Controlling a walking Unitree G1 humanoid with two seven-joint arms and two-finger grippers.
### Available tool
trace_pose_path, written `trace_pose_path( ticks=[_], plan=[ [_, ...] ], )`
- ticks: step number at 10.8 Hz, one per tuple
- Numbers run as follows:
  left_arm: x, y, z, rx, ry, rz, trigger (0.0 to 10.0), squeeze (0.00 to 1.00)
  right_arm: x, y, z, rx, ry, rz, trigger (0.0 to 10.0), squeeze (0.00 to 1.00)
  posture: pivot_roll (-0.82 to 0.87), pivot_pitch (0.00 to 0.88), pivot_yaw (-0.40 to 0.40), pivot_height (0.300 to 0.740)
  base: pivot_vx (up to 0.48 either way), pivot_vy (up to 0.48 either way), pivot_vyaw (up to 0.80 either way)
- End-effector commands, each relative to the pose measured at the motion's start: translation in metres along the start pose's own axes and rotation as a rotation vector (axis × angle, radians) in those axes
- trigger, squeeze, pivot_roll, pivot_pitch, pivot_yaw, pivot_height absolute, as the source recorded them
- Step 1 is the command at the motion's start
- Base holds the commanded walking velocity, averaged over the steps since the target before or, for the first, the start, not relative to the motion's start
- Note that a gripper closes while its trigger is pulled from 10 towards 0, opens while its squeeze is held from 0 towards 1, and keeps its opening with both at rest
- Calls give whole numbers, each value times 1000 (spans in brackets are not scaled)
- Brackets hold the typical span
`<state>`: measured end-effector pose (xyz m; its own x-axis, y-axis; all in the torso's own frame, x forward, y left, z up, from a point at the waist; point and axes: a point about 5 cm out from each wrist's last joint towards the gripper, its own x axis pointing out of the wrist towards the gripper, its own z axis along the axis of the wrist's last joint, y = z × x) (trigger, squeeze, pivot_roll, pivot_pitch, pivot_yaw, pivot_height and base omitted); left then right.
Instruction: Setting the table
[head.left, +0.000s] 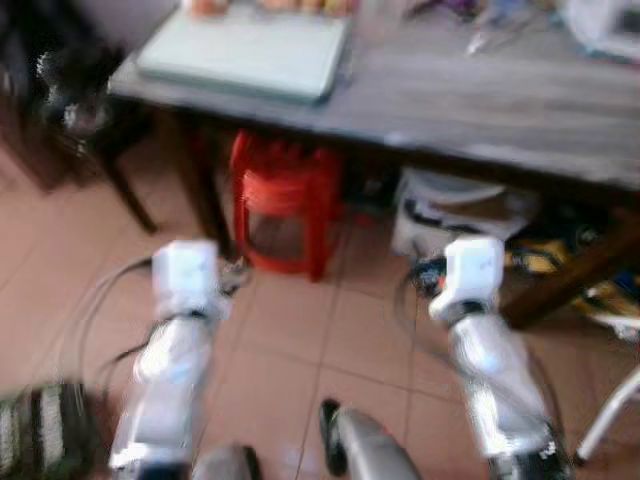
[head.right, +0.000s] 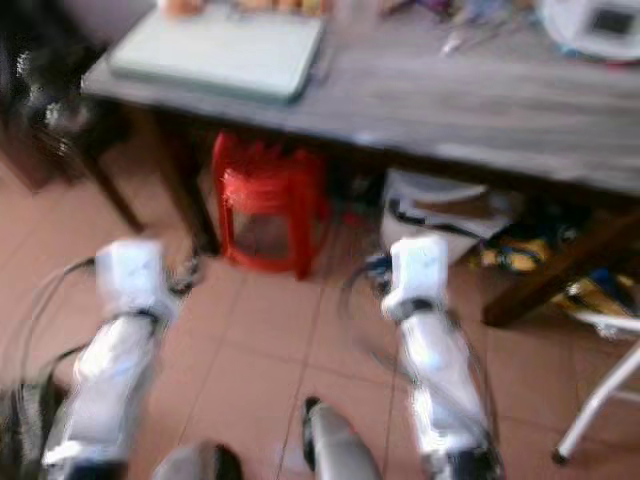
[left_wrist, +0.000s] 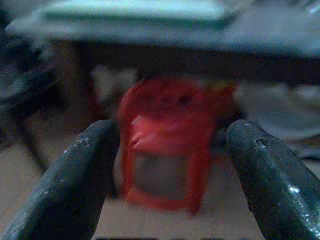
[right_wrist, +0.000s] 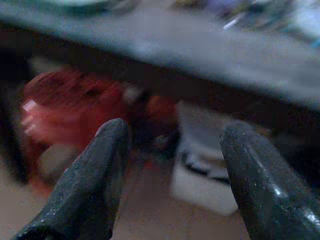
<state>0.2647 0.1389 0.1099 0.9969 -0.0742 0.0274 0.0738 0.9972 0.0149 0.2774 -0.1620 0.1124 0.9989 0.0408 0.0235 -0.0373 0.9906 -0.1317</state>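
Grey wooden table (head.left: 480, 100) over terracotta tiles (head.left: 330, 340), red stool (head.left: 285, 215) beneath; both tools gaping, empty.

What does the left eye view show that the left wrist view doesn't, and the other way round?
Left eye view: both silver arms, the right tool's mount, and a white box under the table.
Left wrist view: the left tool, its two black fingers apart with nothing between them.
Both: a pale green tray, the grey table and the red stool beneath it, blurred.
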Motion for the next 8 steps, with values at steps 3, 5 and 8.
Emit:
trace_pose_path(
  ticks=[3, 5, 8],
  plan=[
    [-9, 3, -17, 9, 44, -11, 10000, 0, -2, 8, -2, -20, -23, 69, 10000, 0, -19, 7, -4, 740, 0, 0, -800],
    [-8, 2, -25, 17, 64, -21, 10000, 0, -10, 8, -15, -57, 2, 112, 10000, 0, -35, 0, 2, 740, 0, 0, 0],
    [-21, 6, -40, -8, 118, -55, 10000, 0, -24, 0, -24, -63, 31, 56, 10000, 0, -66, 0, 18, 740, 0, 0, 0]
  ],
)
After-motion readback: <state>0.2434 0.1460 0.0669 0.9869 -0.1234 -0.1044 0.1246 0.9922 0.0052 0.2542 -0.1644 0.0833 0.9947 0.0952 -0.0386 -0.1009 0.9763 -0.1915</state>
